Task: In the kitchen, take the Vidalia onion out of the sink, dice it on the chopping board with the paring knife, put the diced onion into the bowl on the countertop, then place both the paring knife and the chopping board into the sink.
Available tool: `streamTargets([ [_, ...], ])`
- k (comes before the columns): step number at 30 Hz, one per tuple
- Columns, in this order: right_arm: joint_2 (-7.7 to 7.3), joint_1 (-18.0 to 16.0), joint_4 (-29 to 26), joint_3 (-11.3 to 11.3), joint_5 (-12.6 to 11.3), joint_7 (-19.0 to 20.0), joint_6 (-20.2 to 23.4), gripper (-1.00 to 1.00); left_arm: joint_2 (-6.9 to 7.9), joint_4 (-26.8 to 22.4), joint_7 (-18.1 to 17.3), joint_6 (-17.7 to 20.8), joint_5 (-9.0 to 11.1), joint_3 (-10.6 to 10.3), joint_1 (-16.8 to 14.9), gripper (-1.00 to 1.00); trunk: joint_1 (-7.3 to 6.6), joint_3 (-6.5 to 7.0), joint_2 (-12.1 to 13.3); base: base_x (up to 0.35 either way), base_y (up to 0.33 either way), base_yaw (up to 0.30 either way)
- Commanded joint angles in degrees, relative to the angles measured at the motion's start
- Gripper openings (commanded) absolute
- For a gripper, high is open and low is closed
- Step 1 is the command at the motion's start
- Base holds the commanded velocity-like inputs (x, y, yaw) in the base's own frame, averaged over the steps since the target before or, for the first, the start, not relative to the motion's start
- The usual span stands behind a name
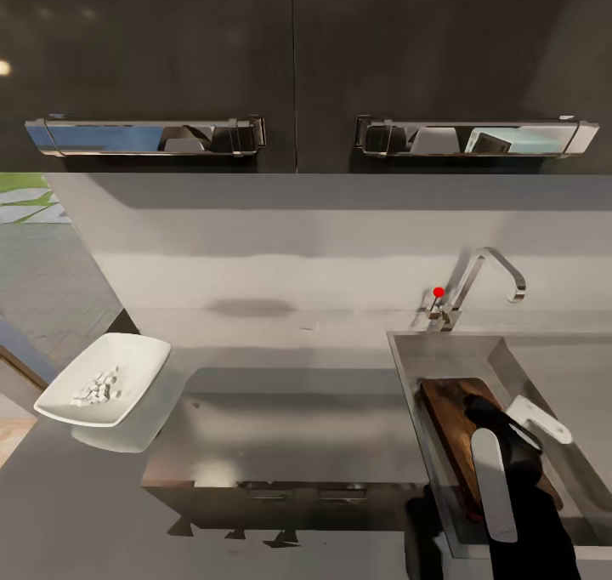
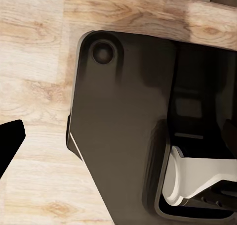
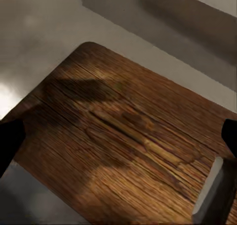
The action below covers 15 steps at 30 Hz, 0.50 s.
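Chopping board [image 1: 449,418] in sink [image 1: 408,367], arm above, bowl [image 1: 106,384] left

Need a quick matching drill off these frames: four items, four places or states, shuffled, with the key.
Items:
1. chopping board
2. diced onion
3. bowl
4. red knob

Places or states:
A. at the base of the chrome tap, behind the sink
B. lying inside the steel basin, under the right pincer
C. sitting at the left end of the countertop
D. pale bits heaped inside the white dish

Pairs: 1-B, 2-D, 3-C, 4-A
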Motion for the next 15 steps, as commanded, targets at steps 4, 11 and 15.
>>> streamTargets([
  [4, -1.42, -0.06, -0.12, 0.57, -0.31, 10.58, 2.87, 1.0, -0.05, -0.1, -0.58, 0.08, 0.58, 0.32, 0.03, 1.0, 0.03, -0.09, -0.1, 0.0, 0.0, 0.0],
  [11, -9.51, -0.06, -0.2, 2.83, -0.14, 31.51, 4.69, 1.0, -0.13, -0.02, -0.59, 0.08, 0.58, 0.32, 0.03, 1.0, 0.03, -0.09, -0.1, 0.0, 0.0, 0.0],
  [15, -10.14, -0.06, -0.21, 3.21, 0.58, 38.65, 4.25, 1.0, -0.14, -0.04, -0.6, 0.08, 0.58, 0.32, 0.03, 1.0, 0.03, -0.09, -0.1, 0.0, 0.0, 0.0],
])
